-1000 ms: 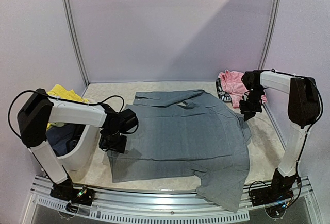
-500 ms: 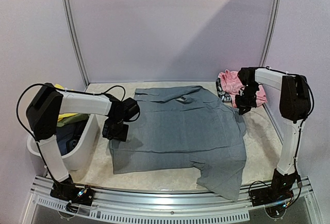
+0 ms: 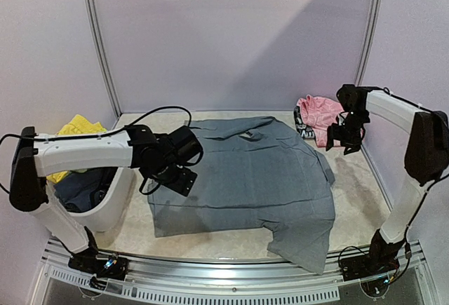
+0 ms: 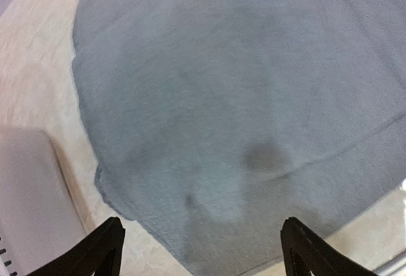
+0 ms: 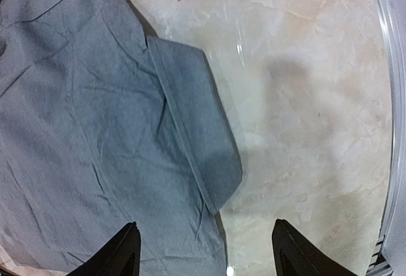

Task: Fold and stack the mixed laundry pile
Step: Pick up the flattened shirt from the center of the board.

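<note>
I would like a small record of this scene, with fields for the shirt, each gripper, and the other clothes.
grey shirt: spread flat on the table, one sleeve reaching the near edge
left gripper: open, above the shirt's left side, holding nothing
right gripper: open, above the shirt's right edge, holding nothing
pink piece: far right corner of the table
white tub: at the left, beside the shirt
yellow shorts: at the tub's far side
dark blue item: inside the tub
</note>
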